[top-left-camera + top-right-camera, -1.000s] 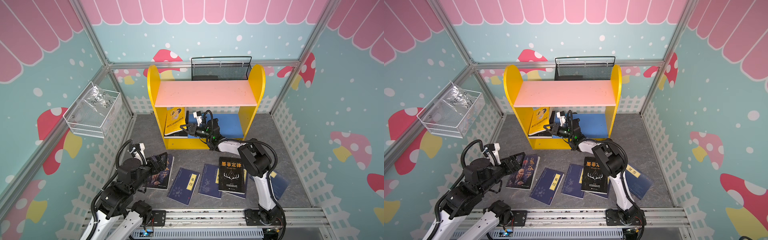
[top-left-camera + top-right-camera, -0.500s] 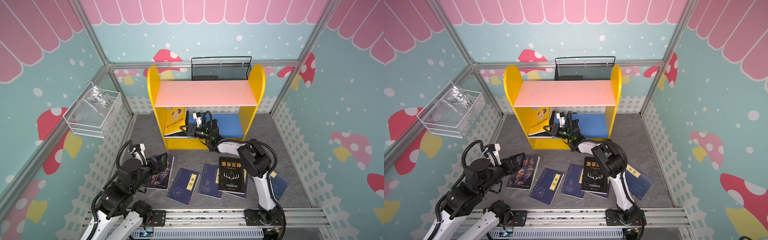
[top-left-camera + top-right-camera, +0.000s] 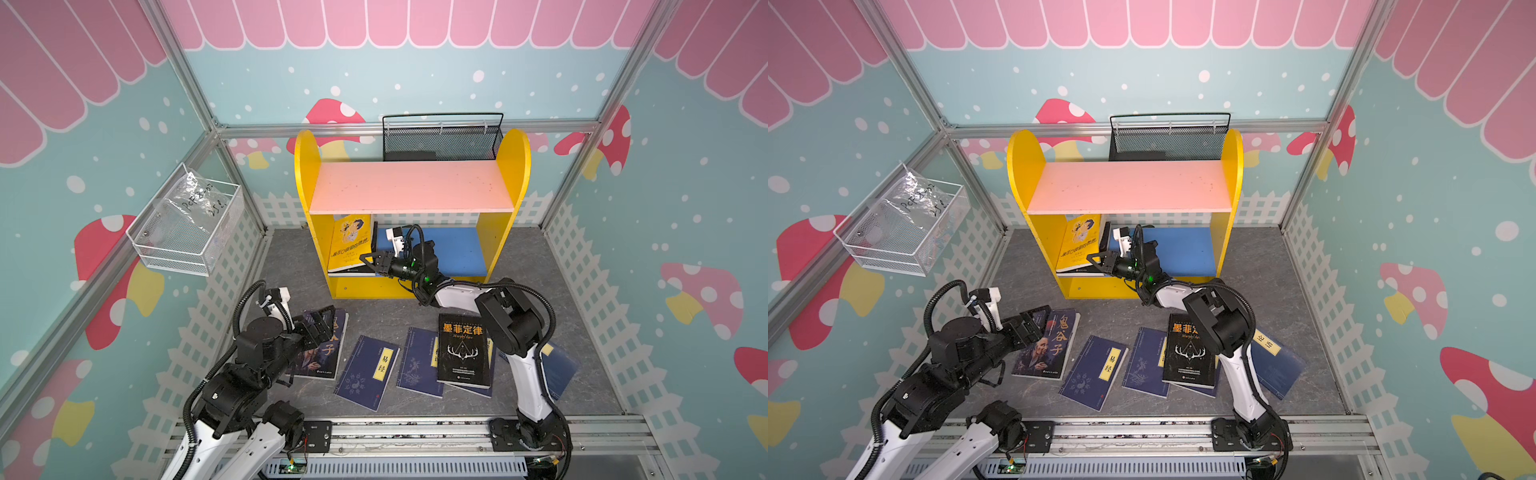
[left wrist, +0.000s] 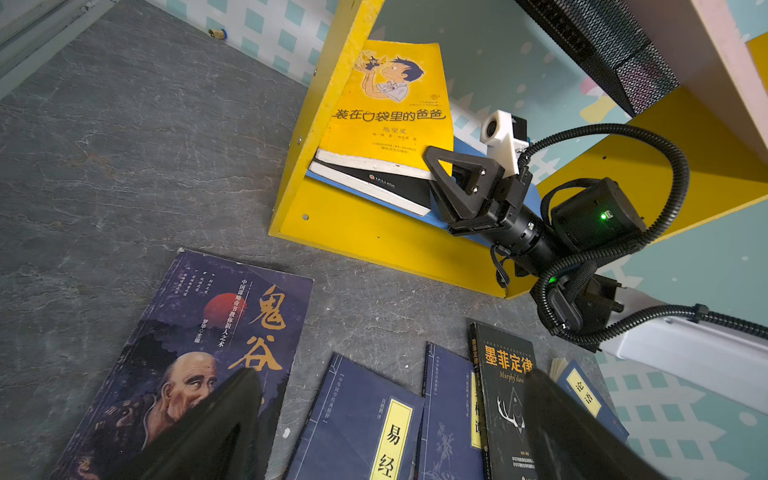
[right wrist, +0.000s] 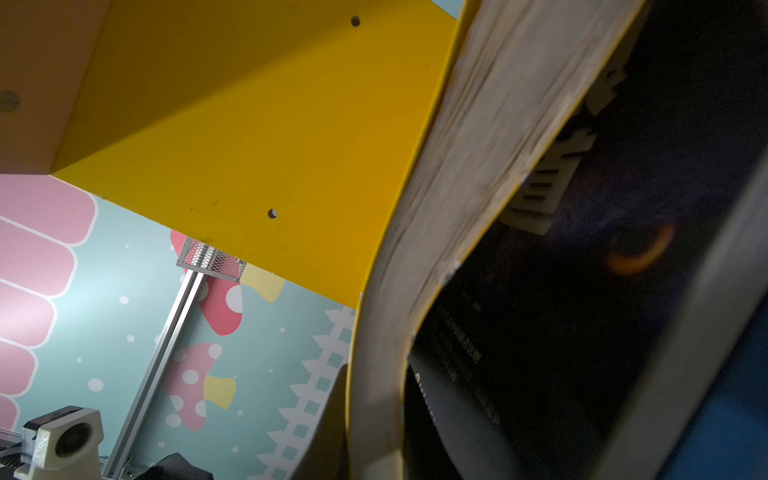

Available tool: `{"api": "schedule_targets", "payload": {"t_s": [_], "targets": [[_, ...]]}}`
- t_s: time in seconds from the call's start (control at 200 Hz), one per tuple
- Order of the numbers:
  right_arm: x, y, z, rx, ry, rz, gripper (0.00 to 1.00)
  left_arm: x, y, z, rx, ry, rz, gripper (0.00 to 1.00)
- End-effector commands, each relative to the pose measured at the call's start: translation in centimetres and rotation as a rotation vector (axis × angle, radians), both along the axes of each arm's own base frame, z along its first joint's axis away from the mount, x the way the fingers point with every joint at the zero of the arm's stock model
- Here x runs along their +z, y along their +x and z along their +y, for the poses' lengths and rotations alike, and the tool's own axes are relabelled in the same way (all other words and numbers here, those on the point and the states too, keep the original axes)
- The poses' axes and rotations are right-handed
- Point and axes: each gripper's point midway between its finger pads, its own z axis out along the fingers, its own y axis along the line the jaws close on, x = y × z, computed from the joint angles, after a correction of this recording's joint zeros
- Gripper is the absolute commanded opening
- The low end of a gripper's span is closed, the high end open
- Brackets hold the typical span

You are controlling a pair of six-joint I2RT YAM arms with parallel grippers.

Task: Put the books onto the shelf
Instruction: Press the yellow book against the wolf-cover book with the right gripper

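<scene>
While the right pincer (image 3: 370,262) sat in the lower bay of the shelf (image 3: 513,174), the yellow book (image 3: 349,241) lay from it toward ten o'clock, at the nine o'clock end of the blue lower board (image 3: 457,249). The book's long axis ran roughly six to twelve, its cover tipped back against the yellow side panel (image 3: 307,187), with a black book (image 4: 374,183) flat beneath its foot. That pincer was pressed together, its tips at the yellow book's lower corner. I could not tell whether it nipped the cover or merely pushed. The right arm was plainly the nearer one there.

At seven o'clock on the table (image 3: 374,311), the left pincer (image 3: 322,323) was spread wide and empty, hovering over the red-moon book (image 3: 1046,345). That book lay flat, long axis about one to seven. Several more books (image 3: 368,372) lay loose at six o'clock, and the pink upper board (image 3: 411,187) was bare.
</scene>
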Motion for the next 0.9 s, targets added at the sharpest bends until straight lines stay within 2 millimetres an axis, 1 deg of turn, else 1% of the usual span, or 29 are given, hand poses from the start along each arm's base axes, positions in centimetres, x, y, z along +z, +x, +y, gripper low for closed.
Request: {"api": "schedule_targets", "payload": {"t_s": [0.0,0.345,0.49,0.65,0.735,0.83,0.896], "targets": [[2.8,-2.4,0.9,0.064,0.038,-0.039,0.14,-0.3,0.3,0.4,0.028,-0.002,0.003,0.99],[2.2,-2.5,1.1,0.064,0.033,-0.02,0.14,-0.4,0.3,0.4,0.03,0.001,0.004,1.0],[1.5,-2.4,1.1,0.058,0.02,0.006,0.17,-0.5,0.3,0.4,0.03,0.001,0.005,0.99],[0.1,-2.4,0.9,0.048,-0.021,0.048,0.19,-0.2,0.2,1.0,0.057,0.0,-0.015,0.99],[-0.3,-2.5,0.7,0.039,-0.042,0.062,0.24,0.1,0.1,1.1,0.06,0.001,-0.025,0.99],[-0.1,-2.4,0.5,0.024,-0.061,0.059,0.3,0.1,0.1,1.2,0.063,0.002,-0.029,0.99],[-0.2,-2.4,0.4,0.023,-0.076,0.059,0.31,-0.1,0.1,1.2,0.064,0.001,-0.023,0.99]]}}
